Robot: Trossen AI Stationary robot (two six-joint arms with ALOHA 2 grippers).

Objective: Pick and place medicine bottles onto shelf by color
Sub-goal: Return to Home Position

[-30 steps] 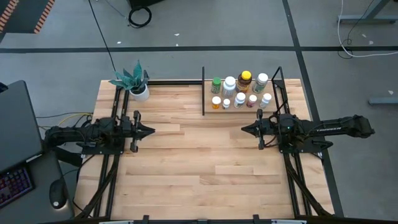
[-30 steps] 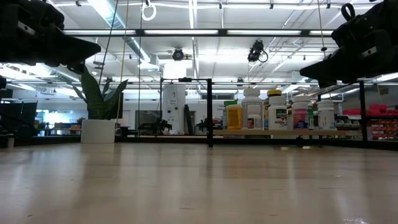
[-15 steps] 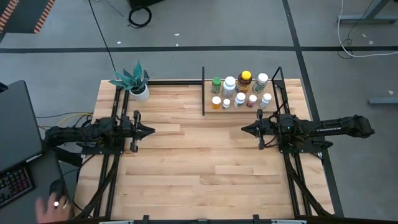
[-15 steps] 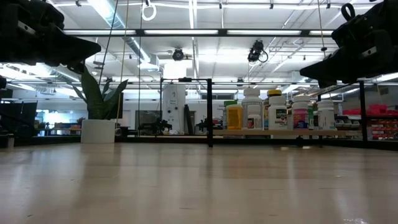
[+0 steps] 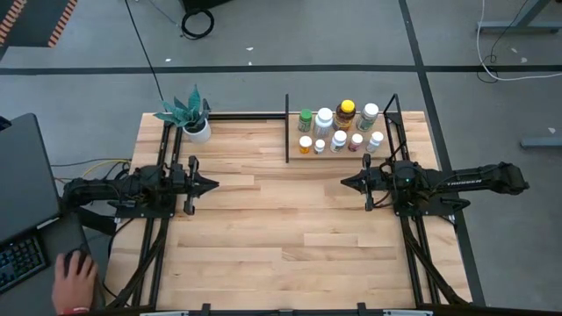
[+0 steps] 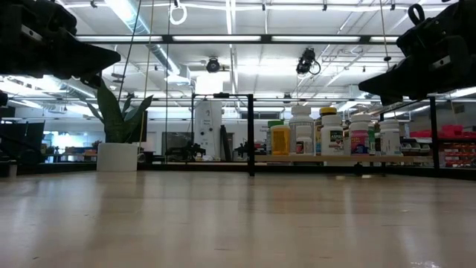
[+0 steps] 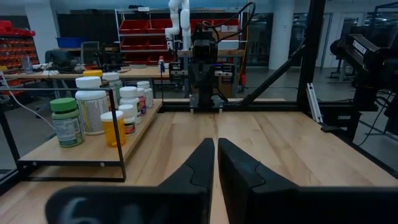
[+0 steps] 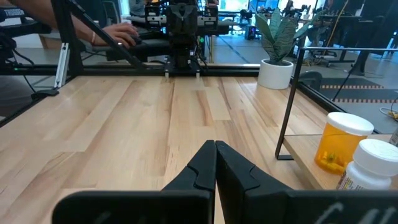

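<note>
Table [image 5: 281, 228]: light wood, under the shelf [image 5: 327, 155].
Shelf: black-framed wood board.
Right gripper [image 5: 347, 183]: near the shelf's front, fingers pressed together.
Left gripper [image 5: 211, 185]: well apart from the shelf, fingers pressed together.
Medicine bottles [image 5: 324, 120]: on the shelf, two rows.

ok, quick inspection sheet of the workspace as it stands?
Surface: wooden table, no damage seen.
Job's things: nine medicine bottles, all upright on the shelf, back right.
Clutter: potted plant, back-left corner.
Grippers: left hand and right hand shut, empty, raised over the table, tips facing.
Cables: bundle at the table's left edge; black cable on the floor beyond.
Surroundings: person's hand on the side desk, by a keyboard.
</note>
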